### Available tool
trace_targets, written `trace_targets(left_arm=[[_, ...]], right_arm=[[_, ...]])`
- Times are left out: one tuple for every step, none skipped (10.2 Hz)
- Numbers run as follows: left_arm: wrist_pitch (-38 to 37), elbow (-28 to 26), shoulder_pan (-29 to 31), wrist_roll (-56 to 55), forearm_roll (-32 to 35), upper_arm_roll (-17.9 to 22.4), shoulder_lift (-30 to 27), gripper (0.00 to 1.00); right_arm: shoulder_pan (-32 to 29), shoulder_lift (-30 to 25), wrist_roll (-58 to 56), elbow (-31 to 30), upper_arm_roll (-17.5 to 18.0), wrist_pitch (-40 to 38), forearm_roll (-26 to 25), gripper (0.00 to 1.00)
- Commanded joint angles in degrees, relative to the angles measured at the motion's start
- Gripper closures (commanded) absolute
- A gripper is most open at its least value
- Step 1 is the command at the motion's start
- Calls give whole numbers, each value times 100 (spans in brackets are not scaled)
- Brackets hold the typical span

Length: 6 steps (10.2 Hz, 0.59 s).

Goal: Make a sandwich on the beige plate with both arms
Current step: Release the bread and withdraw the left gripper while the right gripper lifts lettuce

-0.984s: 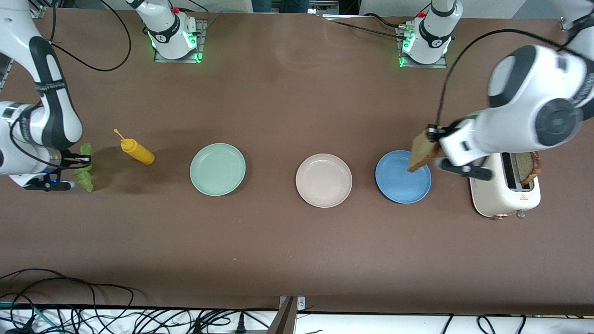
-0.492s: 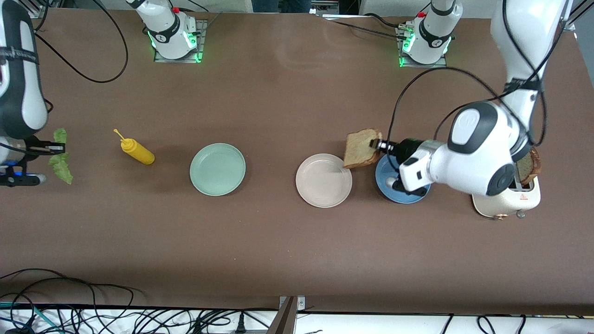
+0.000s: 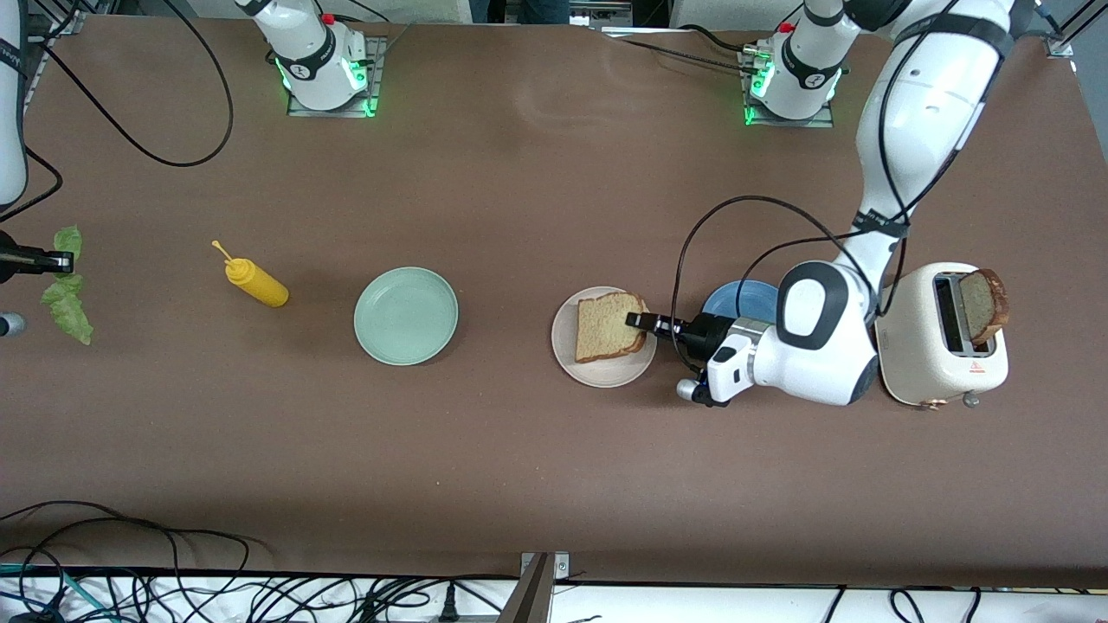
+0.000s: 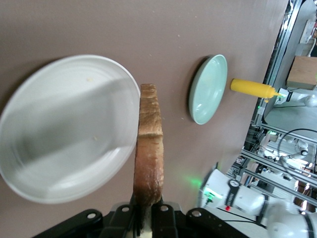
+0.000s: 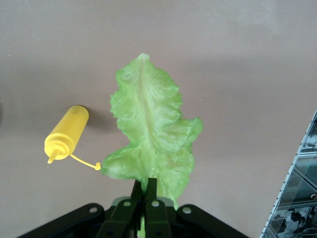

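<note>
Your left gripper [image 3: 642, 321] is clamped on the edge of a bread slice [image 3: 610, 325], held well above the beige plate [image 3: 571, 359] at its rim toward the left arm's end of the table. In the front view the slice looks to lie over the plate; in the left wrist view the bread [image 4: 148, 158] is seen edge-on with its long axis running straight out from the jaws beside the plate [image 4: 64, 129], and it isn't resting on the plate but hanging well above. That's the relation to sort out before you let go: the slice extends from the gripper toward the plate centre, so I'd judge release should drop it square on the plate. Your right gripper [image 3: 52, 260] is pinched near the middle of a lettuce leaf [image 3: 67, 298], up over the table's edge at the right arm's end; in the right wrist view the leaf [image 5: 151, 144] hangs lengthwise away from the jaws. The plate lies well apart from it, with the mustard bottle [image 3: 255, 281] and mint plate [image 3: 405, 315] between. The left arm is far nearer; lettuce goes second. A second slice [image 3: 982, 305] stands in the toaster [image 3: 930, 355], by the blue plate [image 3: 736, 298].
</note>
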Motion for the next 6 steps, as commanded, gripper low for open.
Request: trace_targets(left_arm=[[23, 218, -9, 958, -196, 16, 426, 100], [23, 209, -18, 1205, -300, 16, 505, 100], [23, 200, -18, 1277, -362, 16, 593, 100], [23, 200, -26, 1278, -372, 16, 663, 44], [23, 200, 34, 1391, -320, 16, 664, 0], [-3, 174, 79, 1584, -276, 25, 594, 0]], right_arm=[[-27, -108, 79, 66, 258, -123, -2, 100], [-18, -178, 253, 66, 303, -123, -11, 100], [-27, -196, 307, 49, 391, -132, -2, 100], [-18, -214, 308, 40, 391, -132, -11, 100], [-18, -223, 308, 40, 391, -132, -11, 100], [-27, -223, 308, 40, 391, -132, -20, 100]])
